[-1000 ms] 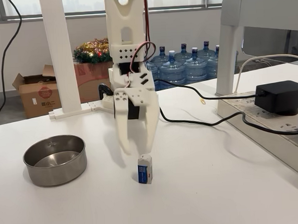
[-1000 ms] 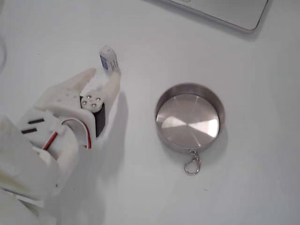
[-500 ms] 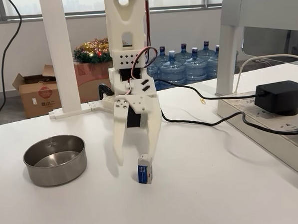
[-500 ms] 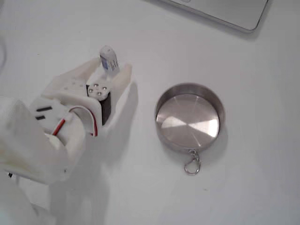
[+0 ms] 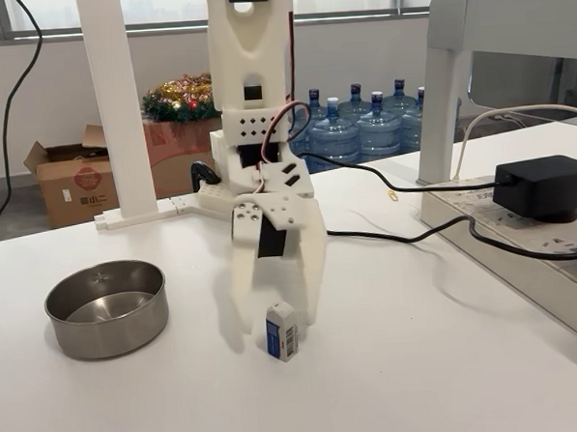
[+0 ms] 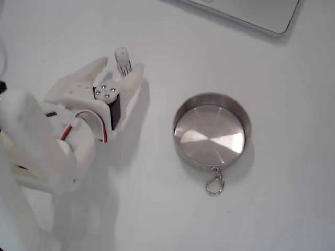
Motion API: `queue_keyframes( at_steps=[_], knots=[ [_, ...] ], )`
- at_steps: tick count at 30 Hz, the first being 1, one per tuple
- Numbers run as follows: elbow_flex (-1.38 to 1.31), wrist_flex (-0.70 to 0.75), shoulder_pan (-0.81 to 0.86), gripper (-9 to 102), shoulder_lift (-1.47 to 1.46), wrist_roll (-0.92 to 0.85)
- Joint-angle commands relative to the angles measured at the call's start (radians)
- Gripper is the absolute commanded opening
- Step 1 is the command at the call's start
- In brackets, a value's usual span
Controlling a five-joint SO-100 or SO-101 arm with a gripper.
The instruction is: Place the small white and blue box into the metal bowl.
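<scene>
The small white and blue box [image 5: 282,330] stands on the white table, its barcode side toward the camera in a fixed view. My white gripper [image 5: 279,322] reaches toward it at a shallow downward slant, open, one finger [image 5: 242,298] to the left of the box and the other finger [image 5: 313,290] to its right and just behind. Seen from above, the box [image 6: 122,60] sits between the fingertips of the gripper [image 6: 120,66], close to the right one. The metal bowl [image 5: 109,334] stands empty well to the left; from above the bowl [image 6: 209,130] lies to the right.
A keyring clip [image 6: 213,183] hangs off the bowl's rim. A black power adapter [image 5: 546,185] sits on a white power strip at right, its black cable [image 5: 396,235] crossing the table behind the arm. A laptop corner [image 6: 251,13] lies at the top.
The gripper came down and forward until its open fingers straddle the box. The box has turned slightly and now shows its barcode side as well as the blue face.
</scene>
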Motion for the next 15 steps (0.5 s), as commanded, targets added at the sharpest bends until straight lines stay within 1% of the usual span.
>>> queue_keyframes(
  at_steps=[1, 5, 15],
  knots=[
    [-0.044, -0.087, -0.017, 24, -0.069, 0.008],
    [-0.100, -0.133, -0.017, 24, -0.153, 0.041],
    [-0.112, -0.133, -0.006, 23, -0.156, 0.044]
  ],
)
